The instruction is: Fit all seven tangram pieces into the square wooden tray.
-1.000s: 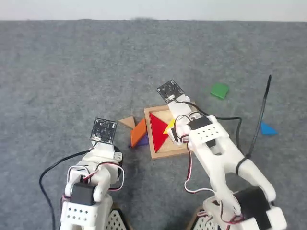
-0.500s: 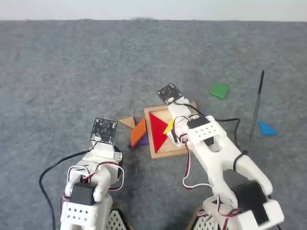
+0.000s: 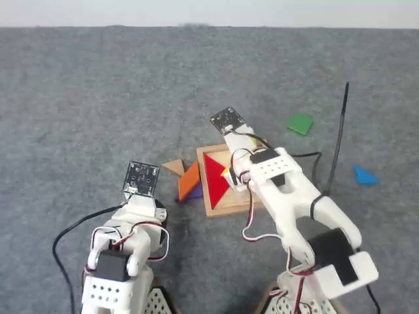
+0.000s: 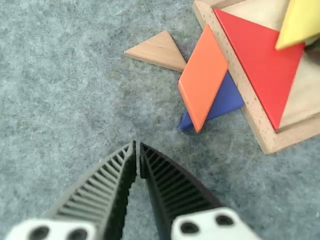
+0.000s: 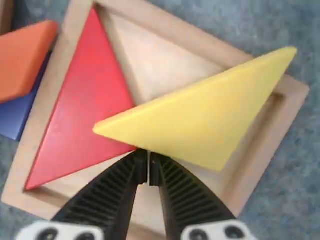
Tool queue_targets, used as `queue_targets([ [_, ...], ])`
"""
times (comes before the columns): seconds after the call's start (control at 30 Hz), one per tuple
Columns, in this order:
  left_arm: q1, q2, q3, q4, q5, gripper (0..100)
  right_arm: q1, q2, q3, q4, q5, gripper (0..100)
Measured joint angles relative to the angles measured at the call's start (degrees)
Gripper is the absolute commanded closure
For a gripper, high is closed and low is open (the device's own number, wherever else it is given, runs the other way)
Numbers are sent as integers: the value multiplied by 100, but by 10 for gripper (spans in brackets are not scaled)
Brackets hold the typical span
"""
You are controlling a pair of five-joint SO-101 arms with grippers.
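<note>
tray [image 5: 37, 130], red triangle [image 5: 82, 110] inside, yellow triangle [image 5: 210, 120] above

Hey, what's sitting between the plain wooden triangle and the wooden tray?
The orange parallelogram, lying over a blue piece, sits between the wooden triangle and tray, as the left wrist view shows.

Bare floor of tray [image 4: 252, 102] beside red triangle [image 5: 82, 107], overhung by yellow triangle [image 5: 210, 122] beside closed right pincer [image 5: 148, 160], orange piece [image 4: 202, 80] and blue piece [image 4: 225, 97] crowding its outer wall, open tabletop [image 4: 60, 100] around left pincer [image 4: 137, 150]
</note>
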Motion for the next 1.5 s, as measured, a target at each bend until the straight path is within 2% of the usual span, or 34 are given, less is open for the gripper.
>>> queue_targets([
  [0.27,0,0,0,0,0,988,-9,571,-598,0,9,983],
  [0.47,0,0,0,0,0,988,-299,888,-985,0,9,983],
  [1.37,0,0,0,0,0,988,-492,123,-1125,0,9,983],
  [1.5,0,0,0,0,0,988,-492,123,-1125,-360,9,983],
])
